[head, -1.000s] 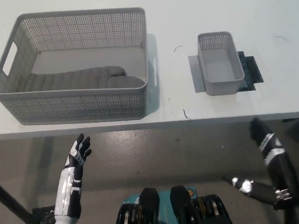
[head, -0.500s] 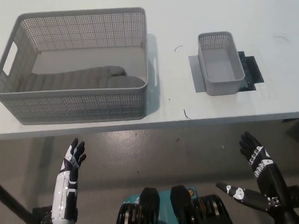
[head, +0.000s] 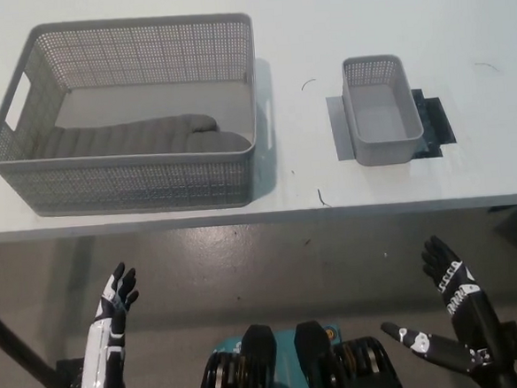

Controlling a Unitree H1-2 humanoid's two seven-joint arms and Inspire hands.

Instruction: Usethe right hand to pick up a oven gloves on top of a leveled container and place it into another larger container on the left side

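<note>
A grey oven glove (head: pixel 139 137) lies flat inside the large perforated grey container (head: pixel 133 180) at the upper left of the frame, stretched along the container's floor near its front wall. To the right of centre, well apart from it, a smaller grey container (head: pixel 382 152) stands on a dark mat (head: pixel 433 120) on the white tabletop (head: pixel 461 38), with nothing visible in it. Both hands hang below the tabletop's front edge, over the floor. The black right hand (head: pixel 451 278) is at the lower right, fingers spread and holding nothing. The white left hand (head: pixel 116 294) rests at the lower left, fingers likewise apart and empty.
</note>
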